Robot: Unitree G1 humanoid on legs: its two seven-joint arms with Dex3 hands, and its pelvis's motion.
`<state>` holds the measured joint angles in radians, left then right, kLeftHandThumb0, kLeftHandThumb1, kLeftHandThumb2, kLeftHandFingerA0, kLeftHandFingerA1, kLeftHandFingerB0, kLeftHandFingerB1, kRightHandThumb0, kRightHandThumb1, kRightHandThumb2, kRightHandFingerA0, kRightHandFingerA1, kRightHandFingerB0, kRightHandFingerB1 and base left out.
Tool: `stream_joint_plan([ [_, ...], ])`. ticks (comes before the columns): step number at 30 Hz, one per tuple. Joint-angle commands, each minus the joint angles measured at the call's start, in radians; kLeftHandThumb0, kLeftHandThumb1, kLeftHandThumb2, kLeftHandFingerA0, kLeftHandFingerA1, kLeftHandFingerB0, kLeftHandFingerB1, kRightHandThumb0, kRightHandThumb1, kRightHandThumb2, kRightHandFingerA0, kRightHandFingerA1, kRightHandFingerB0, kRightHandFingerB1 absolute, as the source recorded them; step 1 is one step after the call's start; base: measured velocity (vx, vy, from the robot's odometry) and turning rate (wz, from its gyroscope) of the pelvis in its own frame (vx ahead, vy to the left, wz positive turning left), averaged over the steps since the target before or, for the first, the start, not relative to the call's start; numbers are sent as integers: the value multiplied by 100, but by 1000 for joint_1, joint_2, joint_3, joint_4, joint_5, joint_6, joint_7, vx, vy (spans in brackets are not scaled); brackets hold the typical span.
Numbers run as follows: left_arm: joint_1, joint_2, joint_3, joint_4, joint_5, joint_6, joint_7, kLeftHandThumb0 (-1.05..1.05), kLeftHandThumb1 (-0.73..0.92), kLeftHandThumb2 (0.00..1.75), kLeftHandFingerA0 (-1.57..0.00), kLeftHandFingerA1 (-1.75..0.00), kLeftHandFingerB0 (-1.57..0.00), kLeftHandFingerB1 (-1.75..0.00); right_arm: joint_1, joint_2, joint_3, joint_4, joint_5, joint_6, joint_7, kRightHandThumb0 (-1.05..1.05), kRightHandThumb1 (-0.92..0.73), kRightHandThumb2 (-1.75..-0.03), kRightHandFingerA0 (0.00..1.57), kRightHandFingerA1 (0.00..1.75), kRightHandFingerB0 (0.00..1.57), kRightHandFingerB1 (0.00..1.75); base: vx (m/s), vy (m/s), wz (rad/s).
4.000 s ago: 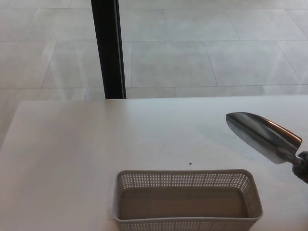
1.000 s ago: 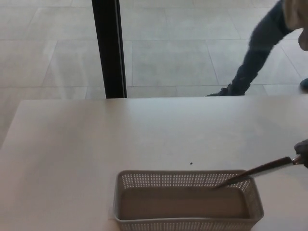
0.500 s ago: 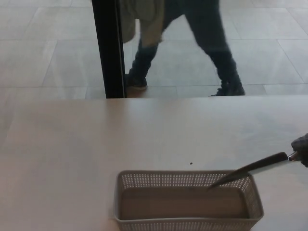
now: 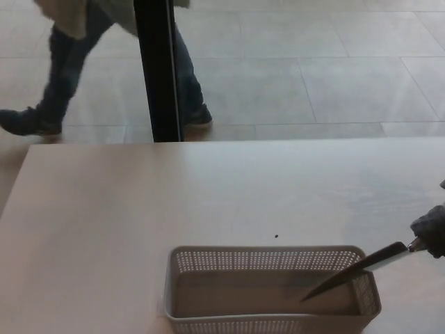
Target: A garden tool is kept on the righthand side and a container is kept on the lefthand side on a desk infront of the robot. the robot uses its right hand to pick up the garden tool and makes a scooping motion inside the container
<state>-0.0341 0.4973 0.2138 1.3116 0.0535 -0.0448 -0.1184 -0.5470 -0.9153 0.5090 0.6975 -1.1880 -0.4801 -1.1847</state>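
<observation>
A grey perforated basket (image 4: pixel 182 282) stands at the front middle of the white desk (image 4: pixel 208 195). A metal garden trowel (image 4: pixel 351 273) reaches in from the right, its blade seen edge-on and dipping over the basket's right end down toward the floor of the basket. My right hand (image 4: pixel 432 233) shows only partly at the right edge, shut on the trowel's handle. The left hand is out of sight.
Beyond the desk's far edge a person's legs (image 4: pixel 62 69) walk across the tiled floor, behind a black vertical post (image 4: pixel 157 69). A small dark speck (image 4: pixel 276 236) lies on the desk just behind the basket.
The trowel's tip has sunk lower and deeper into the basket. My right hand has dropped slightly. The person has walked from the middle to the left behind the post.
</observation>
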Motion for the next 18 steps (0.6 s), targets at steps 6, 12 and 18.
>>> stream_joint_plan([
  [6, -12, 11, 6, 6, -10, 12, 7, -52, 66, 59, -71, -68, -61, -54, -6, -10, 64, -1, -75, 34, -41, -40, -57, -57, 94, 167, 86, 66, 0, 0, 0],
  [12, -14, 14, 4, 4, -7, 18, 8, -52, 65, 59, -72, -66, -60, -52, 63, 7, 85, -105, -100, 127, 4, -37, -58, -57, 92, 165, 89, 67, 0, 0, 0],
  [18, -14, 12, 1, 3, -5, 12, 6, -53, 65, 59, -73, -69, -64, -55, 118, 25, 85, -262, -106, 157, 158, -38, -60, -58, 92, 159, 85, 69, 0, 0, 0],
])
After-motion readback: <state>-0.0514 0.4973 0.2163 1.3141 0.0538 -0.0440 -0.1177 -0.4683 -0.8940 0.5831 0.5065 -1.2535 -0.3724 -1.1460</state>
